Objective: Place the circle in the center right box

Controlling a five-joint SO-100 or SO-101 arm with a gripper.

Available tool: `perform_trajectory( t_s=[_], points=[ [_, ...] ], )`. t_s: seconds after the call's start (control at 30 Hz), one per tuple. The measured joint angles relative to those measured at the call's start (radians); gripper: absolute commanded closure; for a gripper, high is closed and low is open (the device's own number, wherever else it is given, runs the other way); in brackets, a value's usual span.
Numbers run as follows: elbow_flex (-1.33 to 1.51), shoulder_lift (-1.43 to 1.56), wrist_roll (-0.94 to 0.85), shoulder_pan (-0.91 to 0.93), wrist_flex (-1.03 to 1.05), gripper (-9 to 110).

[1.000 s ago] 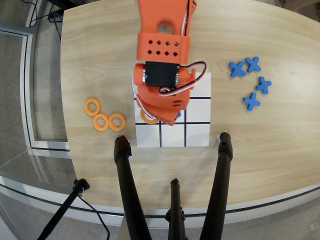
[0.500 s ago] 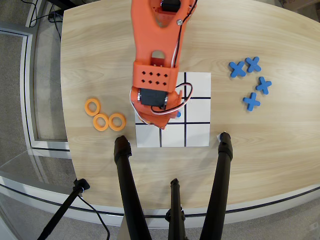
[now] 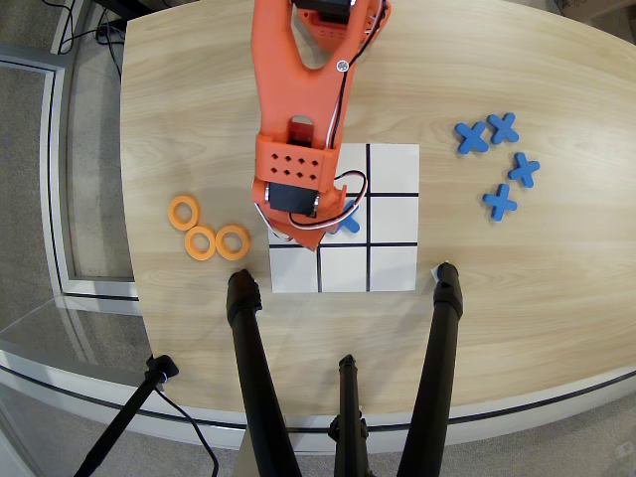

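Three orange rings lie on the wooden table, left of the white nine-box grid sheet. My orange arm reaches down from the top edge. Its gripper is over the middle-row box at the sheet's left edge. The arm's body hides the fingertips, which are shut, so I cannot tell whether they hold anything. A blue cross lies in the centre box, partly hidden by the gripper's cables.
Several blue crosses lie on the table right of the sheet. Black tripod legs rise from the bottom edge, their feet near the sheet's two lower corners. The table's curved edge runs along the left and bottom.
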Motion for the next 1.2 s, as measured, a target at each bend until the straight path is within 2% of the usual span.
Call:
perform_trajectory(
  t_s=[0.5,0.67,0.77,0.97,1.2],
  points=[
    [-0.058,-0.054,0.011,-0.021,-0.012,101],
    [-0.060,-0.054,0.011,-0.021,-0.005,88],
    [-0.061,-0.054,0.006,-0.021,0.008,88],
    [-0.127,-0.041,0.006,-0.021,0.118,88],
    [-0.281,0.109,0.006,-0.021,0.279,88]
  ],
)
